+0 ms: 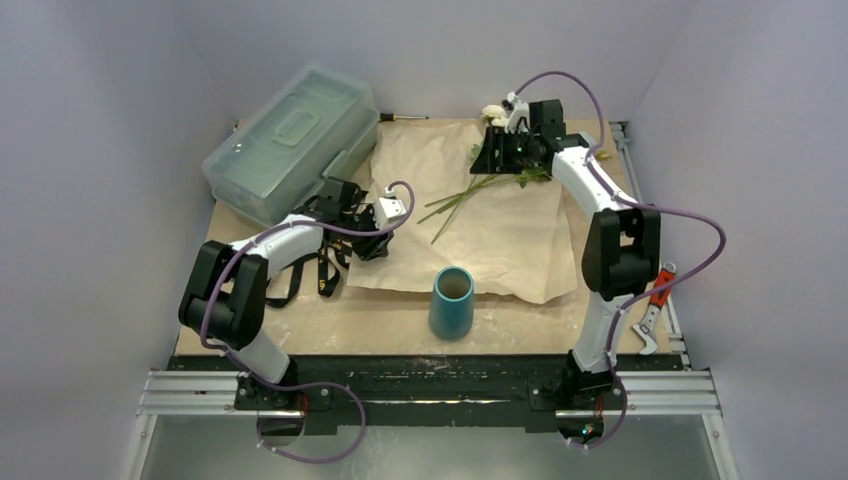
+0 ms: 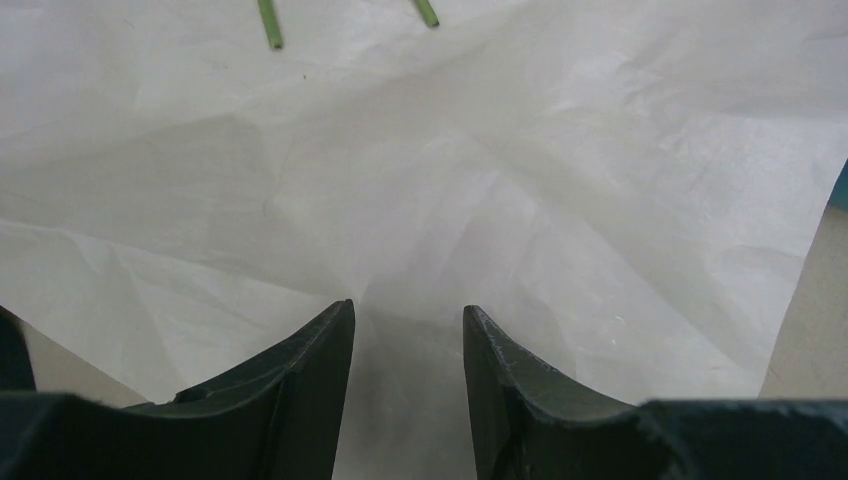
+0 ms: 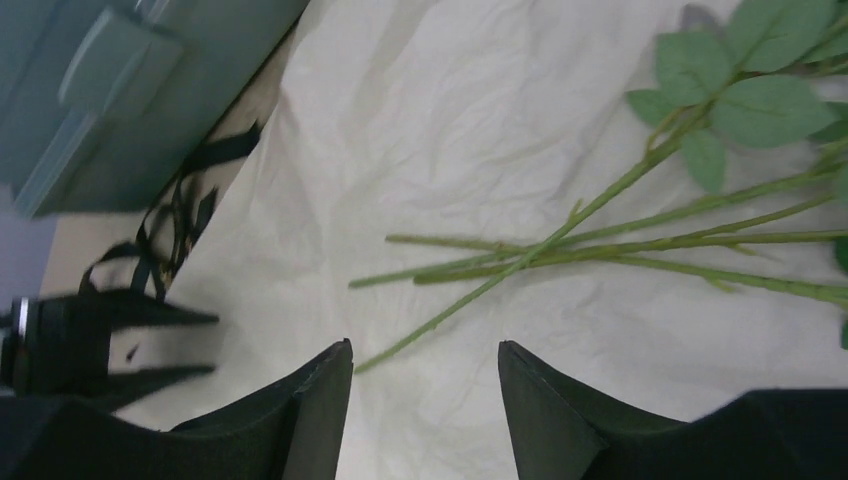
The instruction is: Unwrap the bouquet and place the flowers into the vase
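the flowers (image 3: 765, 108) are laid loose on the spread paper (image 2: 500, 150), stems just ahead of the right fingers (image 3: 310, 420), which are parted and empty. the left fingers (image 2: 300, 400) are parted over the paper, nothing gripped; the vase (image 1: 452, 302) is stood near them.

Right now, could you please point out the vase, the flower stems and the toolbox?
vase (image 1: 450, 316): top view, teal side wall.
flower stems (image 3: 540, 250): right wrist view, where stems cross.
toolbox (image 1: 290, 138): top view, lid centre.

flowers (image 1: 493, 113) mostly hidden behind right arm (image 1: 585, 175), stems (image 3: 640, 245) cut at edge
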Robot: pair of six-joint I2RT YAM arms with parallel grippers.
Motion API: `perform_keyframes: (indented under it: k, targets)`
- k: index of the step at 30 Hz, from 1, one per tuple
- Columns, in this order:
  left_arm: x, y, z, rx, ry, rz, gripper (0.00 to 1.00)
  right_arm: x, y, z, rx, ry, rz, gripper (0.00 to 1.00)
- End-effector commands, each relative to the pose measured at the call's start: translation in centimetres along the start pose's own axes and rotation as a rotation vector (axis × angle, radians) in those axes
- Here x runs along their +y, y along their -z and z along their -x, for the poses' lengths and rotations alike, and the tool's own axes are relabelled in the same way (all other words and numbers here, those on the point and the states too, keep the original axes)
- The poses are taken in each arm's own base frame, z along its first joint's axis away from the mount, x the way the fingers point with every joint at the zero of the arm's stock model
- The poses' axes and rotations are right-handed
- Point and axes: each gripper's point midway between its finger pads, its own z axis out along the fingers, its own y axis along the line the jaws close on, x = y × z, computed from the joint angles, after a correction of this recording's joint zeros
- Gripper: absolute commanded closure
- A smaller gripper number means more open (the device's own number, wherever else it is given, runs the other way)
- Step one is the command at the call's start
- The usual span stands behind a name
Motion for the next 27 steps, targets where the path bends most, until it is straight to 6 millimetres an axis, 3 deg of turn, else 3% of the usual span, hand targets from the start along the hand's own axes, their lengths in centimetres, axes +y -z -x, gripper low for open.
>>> perform_keyframes:
  k: [1,7,13,27]
  targets:
    - [0.2,0.2,-0.4,0.021,-0.068,0.033,0.57,-3.6,0.5,6.8,-0.243,-0.198,-0.292,0.43]
    - [1.3,0.2,0.0,0.016,-0.06,0.089,0.52,-7.3,-1.6,7.3,-0.255,-0.287,-0.462,0.51]
    - [2.0,0.3,0.9,-0.001,-0.04,0.108,0.5,-7.9,-3.5,7.9,-0.286,-0.303,-0.487,0.53]
    - [2.9,0.7,2.0,-0.012,-0.03,0.146,0.48,-10.0,-8.7,6.6,-0.249,-0.317,-0.492,0.56]
